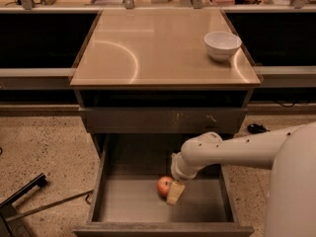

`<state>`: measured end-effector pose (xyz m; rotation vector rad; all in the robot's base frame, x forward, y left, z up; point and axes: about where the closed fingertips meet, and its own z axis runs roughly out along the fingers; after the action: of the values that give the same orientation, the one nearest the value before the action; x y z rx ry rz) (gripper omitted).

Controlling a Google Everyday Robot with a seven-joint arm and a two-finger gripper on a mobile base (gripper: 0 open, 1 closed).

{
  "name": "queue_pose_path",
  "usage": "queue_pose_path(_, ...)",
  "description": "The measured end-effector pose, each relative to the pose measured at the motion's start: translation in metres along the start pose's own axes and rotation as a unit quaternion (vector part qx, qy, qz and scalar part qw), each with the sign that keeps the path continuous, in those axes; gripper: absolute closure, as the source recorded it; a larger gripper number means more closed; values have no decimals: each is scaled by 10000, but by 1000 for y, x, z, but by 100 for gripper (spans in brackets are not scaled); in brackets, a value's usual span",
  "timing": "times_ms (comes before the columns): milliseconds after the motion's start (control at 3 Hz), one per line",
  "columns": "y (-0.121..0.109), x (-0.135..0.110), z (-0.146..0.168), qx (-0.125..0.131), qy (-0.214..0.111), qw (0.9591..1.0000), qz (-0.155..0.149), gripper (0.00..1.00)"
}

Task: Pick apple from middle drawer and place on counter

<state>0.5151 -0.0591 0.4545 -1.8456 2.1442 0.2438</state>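
Observation:
The small red-orange apple (163, 185) lies on the floor of the open middle drawer (126, 204), near its centre. My gripper (173, 193) reaches down into the drawer from the right, and its pale tip rests right beside the apple's right side. The white arm (232, 149) comes in from the lower right and hides the drawer's right rear corner. The glossy tan counter (158, 48) is the cabinet top above the drawers.
A white bowl (222, 44) stands at the counter's right rear. The closed drawer front above (163, 120) has pale scratch marks. Dark metal legs (22, 194) lie on the speckled floor at the left. A cable (256, 128) lies on the floor at the right.

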Motion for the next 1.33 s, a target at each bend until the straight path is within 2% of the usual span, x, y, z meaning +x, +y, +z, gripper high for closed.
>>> queue_pose_path(667,-5,30,34,189,-506,9977,398,0)
queue_pose_path(1000,-6,33,59,73,-891,9951,419,0)
queue_pose_path(1333,-5,30,65,0,-894,9953,380,0)
